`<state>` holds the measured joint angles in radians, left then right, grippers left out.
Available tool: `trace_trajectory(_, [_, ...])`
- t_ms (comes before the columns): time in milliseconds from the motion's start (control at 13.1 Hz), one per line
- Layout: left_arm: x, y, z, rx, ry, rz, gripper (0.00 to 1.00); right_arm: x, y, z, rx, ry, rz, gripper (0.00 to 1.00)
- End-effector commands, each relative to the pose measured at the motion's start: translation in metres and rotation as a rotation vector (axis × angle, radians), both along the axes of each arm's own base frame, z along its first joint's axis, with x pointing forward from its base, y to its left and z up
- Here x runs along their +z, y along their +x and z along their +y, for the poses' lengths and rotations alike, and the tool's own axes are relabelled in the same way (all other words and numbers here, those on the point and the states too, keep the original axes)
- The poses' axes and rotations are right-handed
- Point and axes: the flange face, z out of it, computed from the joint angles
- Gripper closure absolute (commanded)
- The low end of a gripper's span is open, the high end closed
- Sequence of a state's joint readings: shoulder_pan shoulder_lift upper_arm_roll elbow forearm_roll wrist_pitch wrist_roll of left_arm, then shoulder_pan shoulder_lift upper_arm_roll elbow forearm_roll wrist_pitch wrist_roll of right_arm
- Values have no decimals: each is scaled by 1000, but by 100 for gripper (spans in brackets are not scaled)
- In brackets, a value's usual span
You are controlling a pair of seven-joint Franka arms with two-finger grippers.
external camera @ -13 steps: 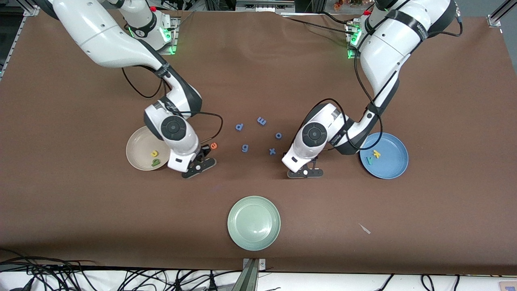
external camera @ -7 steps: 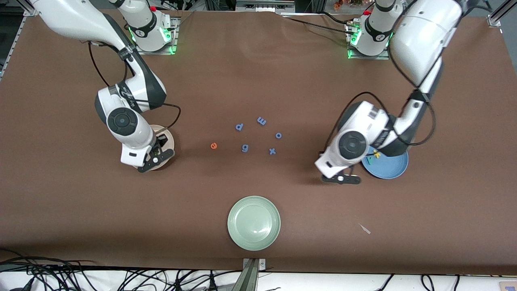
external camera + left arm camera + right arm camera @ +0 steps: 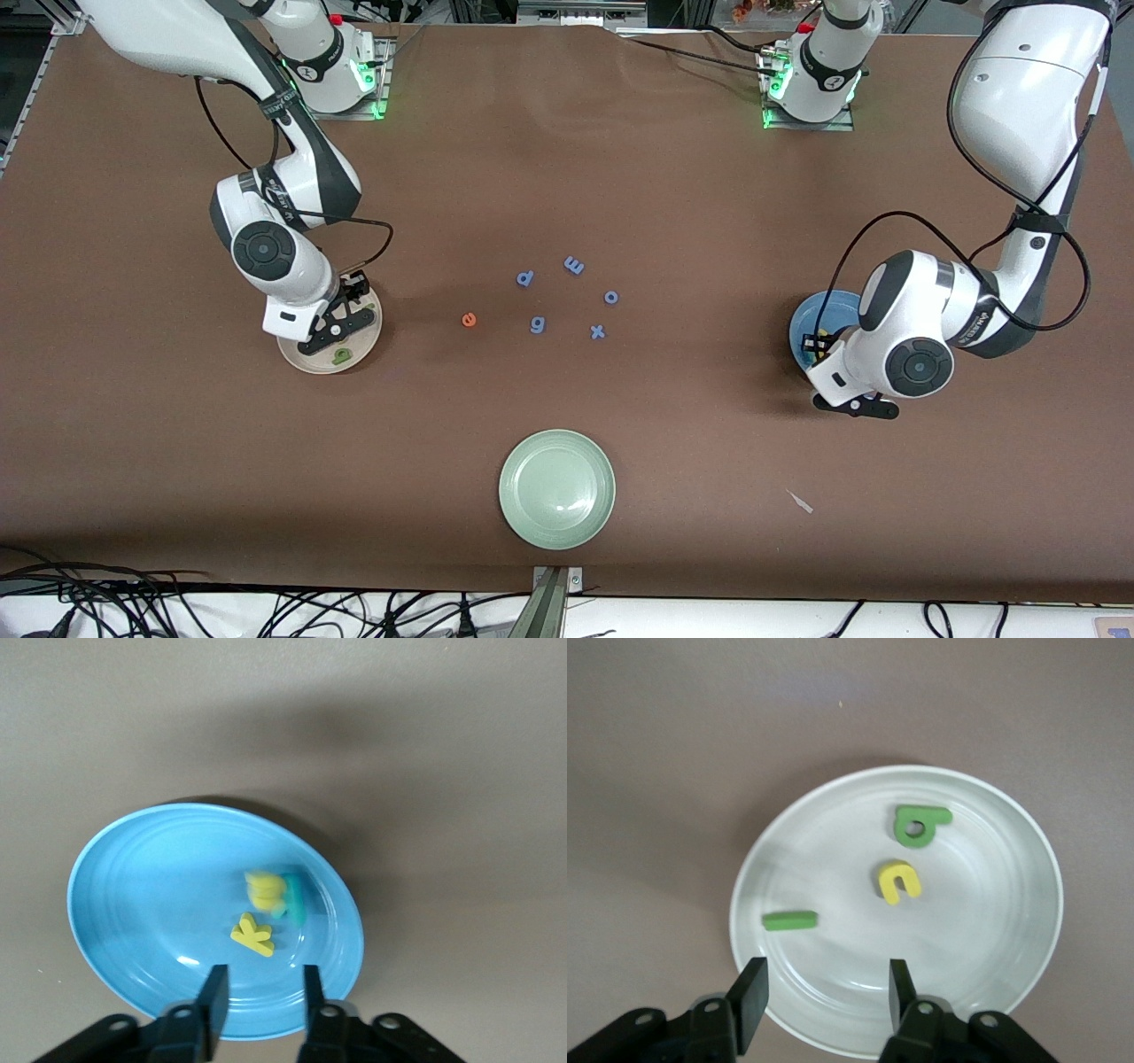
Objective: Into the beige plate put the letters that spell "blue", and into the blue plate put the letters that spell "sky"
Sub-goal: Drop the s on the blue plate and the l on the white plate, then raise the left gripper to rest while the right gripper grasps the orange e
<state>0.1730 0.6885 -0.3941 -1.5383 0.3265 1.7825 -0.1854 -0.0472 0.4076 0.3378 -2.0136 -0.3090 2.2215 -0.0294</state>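
plates hold most of the letters at this moment. the right gripper hangs over the beige plate, jaws parted and empty; in the right wrist view the plate carries the green b at about 1 o'clock of its centre, the yellow u near the middle, and the green l at about 8 o'clock, lying flat with its long axis running 3-to-9 and apparently just let go. the left gripper hangs over the blue plate, jaws parted and empty; the yellow k, the yellow s and the teal y lie together in the plate, the s blurred and touching the y. "sky" thus looks complete. the step in hand appears to be the release of the l; what is left is the orange e, lying flat on the table between the beige plate and the purple letters. the next move likely calls for the right arm to reach over the e, open end set across its narrow width, pinch low and carry it back to the beige plate.
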Motion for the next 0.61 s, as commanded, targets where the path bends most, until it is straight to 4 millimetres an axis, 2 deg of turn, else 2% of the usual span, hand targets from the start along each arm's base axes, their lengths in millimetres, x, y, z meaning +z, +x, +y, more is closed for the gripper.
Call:
trace_trajectory(0, [29, -1, -23, -37, 2, -10, 0, 5, -8, 61, -118, 43, -26, 37])
trace_trajectory(153, [66, 1, -38, -60, -8, -64, 0, 0, -9, 102, -190, 86, -32, 36])
trace_trajectory(382, [148, 11, -52, -73, -32, -205, 0, -13, -9, 145, -247, 118, -30, 36])
trace_trajectory(535, [201, 10, -49, -69, -25, -293, 0, -27, -9, 168, -195, 162, -76, 36])
